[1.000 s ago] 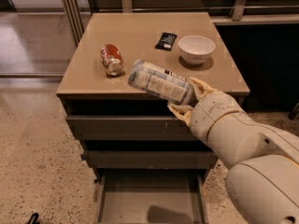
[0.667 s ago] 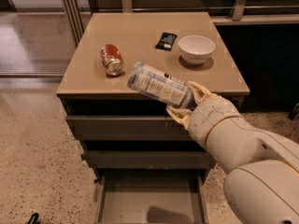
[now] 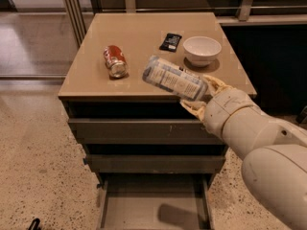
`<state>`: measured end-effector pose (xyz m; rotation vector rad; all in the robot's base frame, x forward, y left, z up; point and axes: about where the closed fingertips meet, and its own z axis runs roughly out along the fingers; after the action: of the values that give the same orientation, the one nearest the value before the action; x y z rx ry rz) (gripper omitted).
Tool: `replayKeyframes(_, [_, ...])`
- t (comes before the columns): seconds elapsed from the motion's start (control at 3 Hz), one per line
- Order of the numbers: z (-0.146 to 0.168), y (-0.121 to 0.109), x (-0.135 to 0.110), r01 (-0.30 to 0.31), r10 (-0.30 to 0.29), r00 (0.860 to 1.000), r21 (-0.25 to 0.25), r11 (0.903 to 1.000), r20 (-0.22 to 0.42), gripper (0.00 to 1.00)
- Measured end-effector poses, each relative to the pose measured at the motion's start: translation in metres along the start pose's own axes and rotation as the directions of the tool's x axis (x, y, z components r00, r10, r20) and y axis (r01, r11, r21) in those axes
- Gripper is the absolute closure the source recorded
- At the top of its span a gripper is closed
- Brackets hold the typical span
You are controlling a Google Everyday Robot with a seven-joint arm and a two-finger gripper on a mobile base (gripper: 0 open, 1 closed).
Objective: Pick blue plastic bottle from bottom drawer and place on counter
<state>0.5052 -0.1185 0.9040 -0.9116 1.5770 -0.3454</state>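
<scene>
My gripper (image 3: 200, 96) is shut on the cap end of the blue plastic bottle (image 3: 171, 78). The bottle is clear with a pale whitish-blue label and dark print. It is held tilted, bottom end pointing up and left, over the front right part of the beige counter (image 3: 144, 37). The bottom drawer (image 3: 153, 205) is pulled open below, and its grey floor shows only the arm's shadow. My cream arm (image 3: 259, 138) comes in from the lower right.
A red soda can (image 3: 115, 60) lies on its side at the counter's left. A white bowl (image 3: 202, 50) and a small black packet (image 3: 171, 41) sit at the back right. Two shut drawers (image 3: 144, 128) are above the open one. Speckled floor lies to the left.
The bottle and gripper have moved slightly right and back over the counter's front edge; the grip is unchanged. Nothing else has moved.
</scene>
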Motion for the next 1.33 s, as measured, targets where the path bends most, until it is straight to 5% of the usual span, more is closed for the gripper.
replayKeyframes(0.67, [0.013, -0.027, 0.049, 0.106, -0.115, 0.987, -0.087, 0.9906, -0.112, 1.00])
replayKeyframes(1.33, [0.064, -0.057, 0.048, 0.173, -0.192, 0.972, -0.134, 0.9758, -0.140, 1.00])
